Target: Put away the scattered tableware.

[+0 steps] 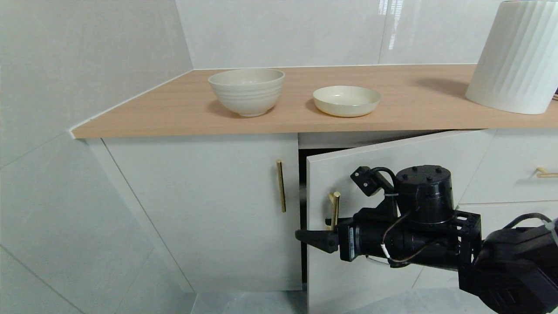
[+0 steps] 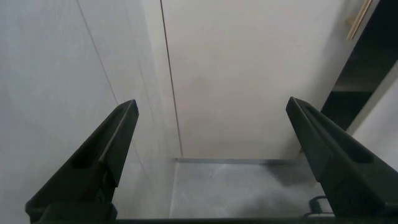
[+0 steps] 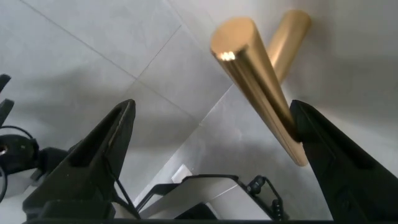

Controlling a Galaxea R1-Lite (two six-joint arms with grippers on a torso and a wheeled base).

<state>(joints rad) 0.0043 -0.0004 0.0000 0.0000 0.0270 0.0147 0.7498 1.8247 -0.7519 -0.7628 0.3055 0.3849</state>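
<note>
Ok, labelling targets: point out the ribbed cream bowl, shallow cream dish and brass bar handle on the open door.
ribbed cream bowl [image 1: 246, 98], head view, outer wall.
shallow cream dish [image 1: 346, 97], head view, inner floor.
brass bar handle [image 3: 259, 87], right wrist view, shaft.

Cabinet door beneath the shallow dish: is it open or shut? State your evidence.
Partly open: the door angles outward, leaving a dark gap beside the shut neighbouring door.

The ribbed white container [image 1: 514, 56] is cut off at the head view's top and right edges. The right gripper [image 1: 314, 239] hides the gold door handle's [image 1: 334, 205] lower end, and the cabinet interior [image 1: 302, 183] is too dark to read.
</note>
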